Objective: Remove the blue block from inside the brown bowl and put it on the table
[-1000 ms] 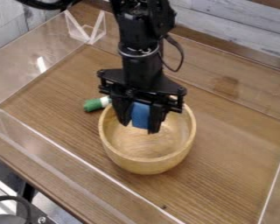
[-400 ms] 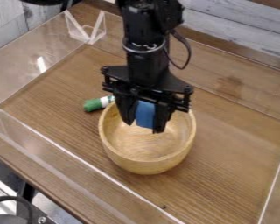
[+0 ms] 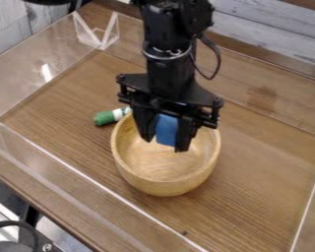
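Camera view, read from the left: a green-capped marker [image 3: 110,116] lies on the tabletop [image 3: 259,123] just beside the upper left rim of the bowl [image 3: 167,172], untouched and no part of the job. Next comes the bowl itself, a thick-walled tan wooden one, standing upright near the middle of the tabletop with its inside bare where it shows. Over its far half hangs the black hand [image 3: 169,133], pointing straight down, its fingers closed on the blue block [image 3: 161,127], which sits pinched between them, long side roughly upright. The block appears to be clear of the bowl's floor and about level with the rim, though whether it has fully cleared the wall is hard to tell from this angle. To the right of the bowl is a wide stretch of bare wood-grain tabletop, bounded by the low clear wall [image 3: 311,212] along the edge. As a judgement, the first half of the task is done: the block is gripped and raised. What is left is to carry it sideways past the rim, lower it onto the bare wood and release it.
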You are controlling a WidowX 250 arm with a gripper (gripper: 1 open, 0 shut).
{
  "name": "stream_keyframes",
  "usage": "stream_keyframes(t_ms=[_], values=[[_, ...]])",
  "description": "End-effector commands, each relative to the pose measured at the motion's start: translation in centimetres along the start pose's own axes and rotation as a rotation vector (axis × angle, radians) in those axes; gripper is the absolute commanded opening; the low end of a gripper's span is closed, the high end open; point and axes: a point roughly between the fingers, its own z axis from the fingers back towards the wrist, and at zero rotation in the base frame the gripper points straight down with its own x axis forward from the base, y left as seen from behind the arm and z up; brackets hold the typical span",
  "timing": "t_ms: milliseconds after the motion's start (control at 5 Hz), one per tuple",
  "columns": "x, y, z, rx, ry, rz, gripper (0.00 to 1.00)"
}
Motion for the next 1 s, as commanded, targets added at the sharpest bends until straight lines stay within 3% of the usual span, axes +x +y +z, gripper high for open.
stream_keyframes(t_ms=[0, 800], values=[[0.9, -1.0, 2.1, -0.019, -0.079, -0.026, 0.00], [-0.3, -3.7, 1.6, -0.037, -0.077, -0.085, 0.00]])
